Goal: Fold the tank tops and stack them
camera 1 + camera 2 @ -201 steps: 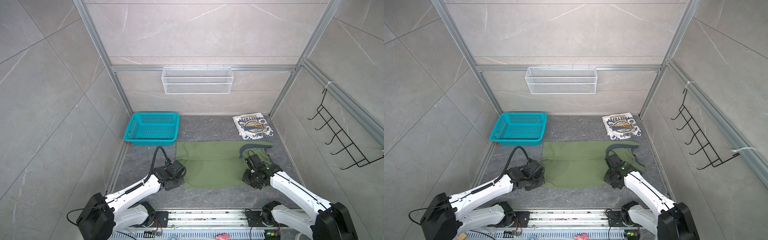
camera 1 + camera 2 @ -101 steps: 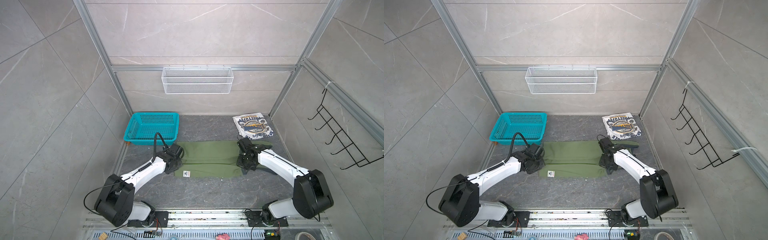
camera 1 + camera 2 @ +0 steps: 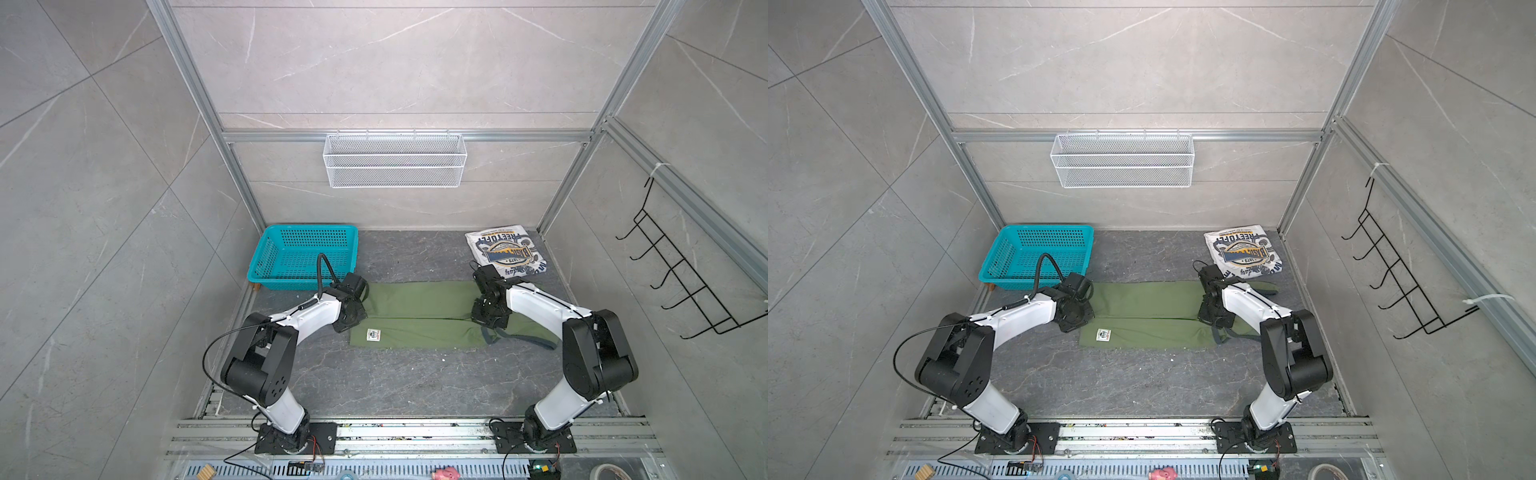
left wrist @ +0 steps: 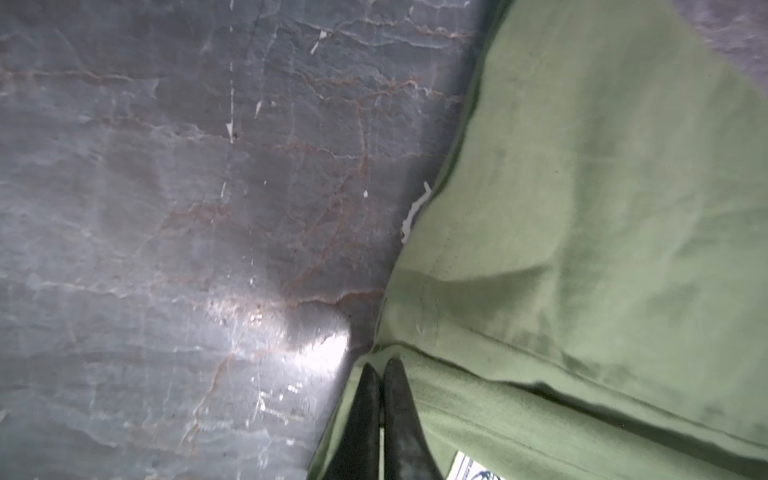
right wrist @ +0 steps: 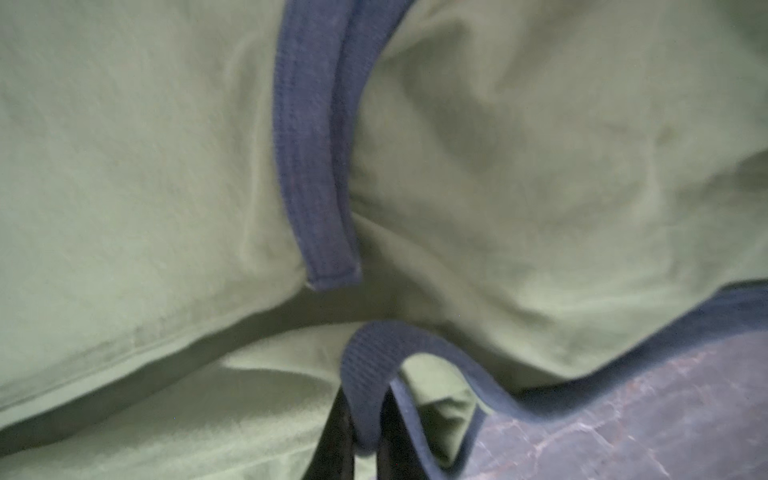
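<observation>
Both arms have come in from the near edge since a second ago, and the green tank top (image 3: 419,309), which lay wider then, is now a narrower band with its near part turned over toward the middle. A small white label (image 3: 373,335) shows on that flap. The band lies across the dark tabletop (image 3: 395,374); its left end is just in front of the teal basket (image 3: 303,257). The white tank top (image 3: 505,253) sits folded in the back right corner, just beyond the right arm's wrist.

We judge the green cloth to be light, soft and quite limp. It will sag between two grips and slide on itself, so it wants holding at both ends at once. The hem corners on the left and the thicker navy trim (image 5: 311,166) on the right should give the surest bite. Loose straps at the right end could flop out of the fold.

Our left claw (image 4: 380,374) is pressed together, with the hem corner at its tips and a pale sliver between the fingers. We take that as a pinch on the cloth. Our right claw (image 5: 363,415) stands slightly apart, with a loop of trim between the fingers. Whether it squeezes the trim we cannot tell.
</observation>
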`<state>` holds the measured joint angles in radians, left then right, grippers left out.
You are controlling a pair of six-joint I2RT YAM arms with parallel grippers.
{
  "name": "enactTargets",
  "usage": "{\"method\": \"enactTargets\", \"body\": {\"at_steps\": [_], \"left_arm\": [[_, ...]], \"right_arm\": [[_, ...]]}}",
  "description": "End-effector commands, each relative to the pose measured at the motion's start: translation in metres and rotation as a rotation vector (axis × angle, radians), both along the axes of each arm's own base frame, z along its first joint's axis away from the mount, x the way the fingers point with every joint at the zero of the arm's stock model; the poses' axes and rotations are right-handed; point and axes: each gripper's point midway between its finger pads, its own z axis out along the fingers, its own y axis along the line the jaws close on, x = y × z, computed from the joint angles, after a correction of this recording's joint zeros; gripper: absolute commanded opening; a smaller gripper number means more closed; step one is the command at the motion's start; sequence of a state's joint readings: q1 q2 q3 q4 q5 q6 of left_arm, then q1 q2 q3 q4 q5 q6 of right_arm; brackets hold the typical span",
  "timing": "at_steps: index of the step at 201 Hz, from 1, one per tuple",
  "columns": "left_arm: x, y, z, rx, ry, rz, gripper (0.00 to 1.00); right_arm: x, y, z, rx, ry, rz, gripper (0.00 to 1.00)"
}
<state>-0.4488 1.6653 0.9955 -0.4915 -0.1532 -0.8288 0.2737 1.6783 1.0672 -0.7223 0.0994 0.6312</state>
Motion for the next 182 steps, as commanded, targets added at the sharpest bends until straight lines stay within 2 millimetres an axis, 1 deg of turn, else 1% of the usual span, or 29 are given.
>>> {"method": "enactTargets", "body": {"at_steps": [1,6,12,14,15,23,32,45,52,66,84,101,112,125,141,154,182], "left_arm": [[0.014,0.004,0.002,0.027,-0.016,-0.007,0.0],[0.015,0.006,0.001,0.036,-0.012,-0.004,0.0],[0.016,0.009,0.0,0.044,-0.004,-0.002,0.04],[0.016,0.01,0.0,0.048,-0.002,-0.001,0.06],[0.016,0.01,0.0,0.051,0.0,-0.002,0.07],[0.017,0.014,0.001,0.068,0.003,0.002,0.14],[0.017,0.019,0.003,0.085,-0.002,0.005,0.19],[0.017,0.024,0.009,0.1,-0.014,0.007,0.25],[0.017,0.027,0.013,0.111,-0.02,0.004,0.31],[0.014,0.03,0.023,0.125,-0.04,-0.008,0.4],[0.01,0.027,0.04,0.128,-0.086,-0.036,0.44],[0.005,0.013,0.058,0.132,-0.143,-0.084,0.46],[0.002,-0.002,0.065,0.121,-0.164,-0.122,0.46],[-0.001,-0.021,0.067,0.095,-0.169,-0.164,0.46],[-0.002,-0.043,0.059,0.065,-0.149,-0.215,0.45],[-0.001,-0.052,0.049,0.055,-0.124,-0.233,0.43],[0.005,-0.066,0.026,0.029,-0.083,-0.259,0.4]], "right_arm": [[0.011,-0.002,0.006,0.005,-0.024,-0.002,0.25],[0.011,-0.004,0.007,0.007,-0.029,-0.006,0.3],[0.011,-0.005,0.009,0.012,-0.031,-0.009,0.36],[0.011,-0.005,0.009,0.012,-0.03,-0.009,0.37],[0.011,-0.007,0.01,0.013,-0.031,-0.011,0.39],[0.01,-0.009,0.014,0.018,-0.034,-0.013,0.44],[0.009,-0.013,0.02,0.022,-0.047,-0.016,0.48],[0.006,-0.017,0.029,0.026,-0.069,-0.011,0.5],[0.003,-0.018,0.034,0.025,-0.076,-0.004,0.5],[-0.004,-0.017,0.042,0.04,-0.092,0.022,0.5],[-0.011,-0.01,0.048,0.078,-0.112,0.061,0.5],[-0.017,-0.001,0.049,0.114,-0.127,0.094,0.49],[-0.019,0.005,0.047,0.117,-0.123,0.113,0.49],[-0.02,0.014,0.041,0.12,-0.112,0.136,0.48],[-0.018,0.017,0.029,0.118,-0.08,0.132,0.47],[-0.015,0.015,0.018,0.094,-0.048,0.122,0.46],[-0.002,0.01,0.006,0.04,-0.029,0.112,0.43]]}}
